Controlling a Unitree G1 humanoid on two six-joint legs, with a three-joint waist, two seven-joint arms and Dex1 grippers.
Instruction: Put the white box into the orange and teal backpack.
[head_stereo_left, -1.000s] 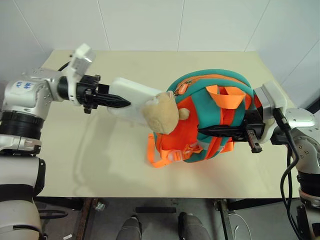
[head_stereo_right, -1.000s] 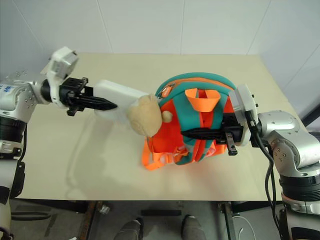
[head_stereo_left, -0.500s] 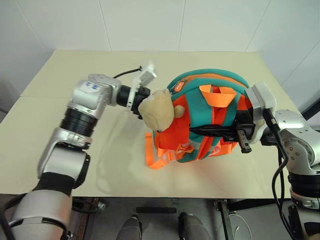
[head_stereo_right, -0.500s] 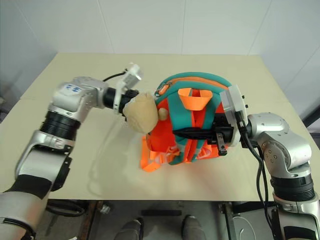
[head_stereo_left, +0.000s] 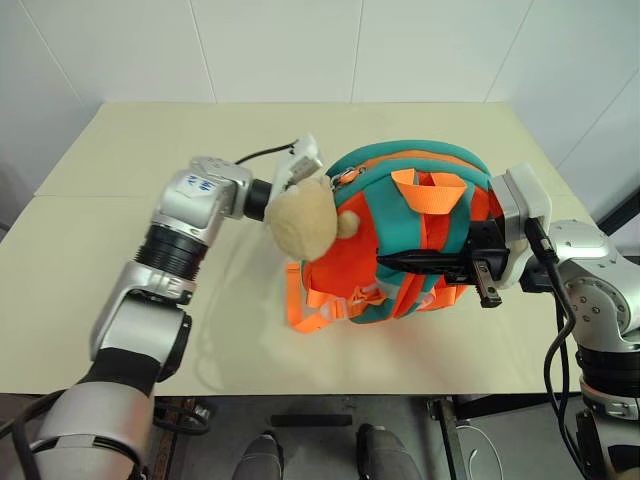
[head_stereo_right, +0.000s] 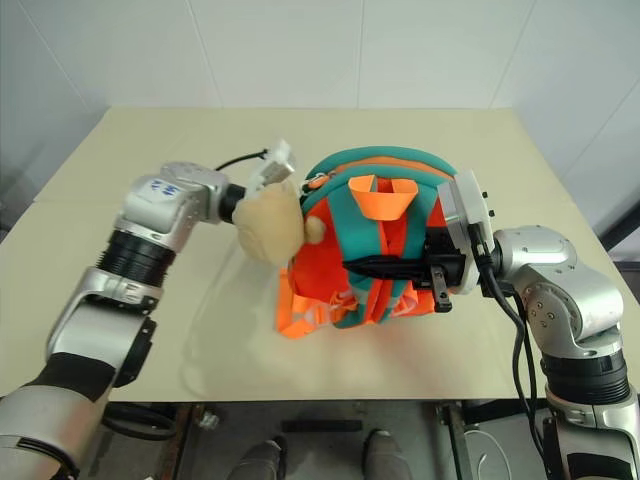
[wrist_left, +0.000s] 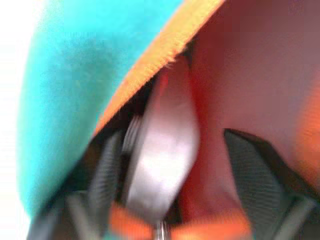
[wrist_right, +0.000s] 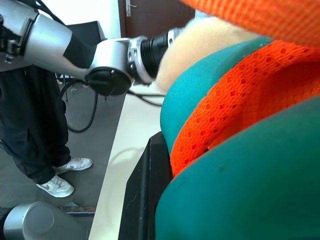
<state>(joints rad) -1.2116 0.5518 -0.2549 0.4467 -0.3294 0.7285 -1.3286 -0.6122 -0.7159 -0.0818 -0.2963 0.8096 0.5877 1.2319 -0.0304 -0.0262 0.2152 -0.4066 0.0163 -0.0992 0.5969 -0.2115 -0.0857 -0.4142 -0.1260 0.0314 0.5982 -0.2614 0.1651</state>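
The orange and teal backpack (head_stereo_left: 400, 230) stands upright mid-table, a beige plush head (head_stereo_left: 300, 215) fixed to its left side. My left gripper (wrist_left: 172, 137) reaches in through the backpack's top opening, behind the plush head. In the left wrist view the white box (wrist_left: 160, 150) lies inside against the orange lining. The dark fingers (wrist_left: 252, 165) stand on either side of it, one clear of it, so the gripper is open. My right gripper (head_stereo_left: 385, 260) points left across the backpack's front, shut on a teal strap.
The beige table (head_stereo_left: 120, 150) has free room on the left and at the back. White walls stand behind it. In the right wrist view a person's legs (wrist_right: 30, 125) in dark trousers and white shoes stand on the floor beyond the table's front edge.
My left arm has pushed to the right and carried the white box from beside the plush head into the backpack's opening. The right gripper has kept its hold.
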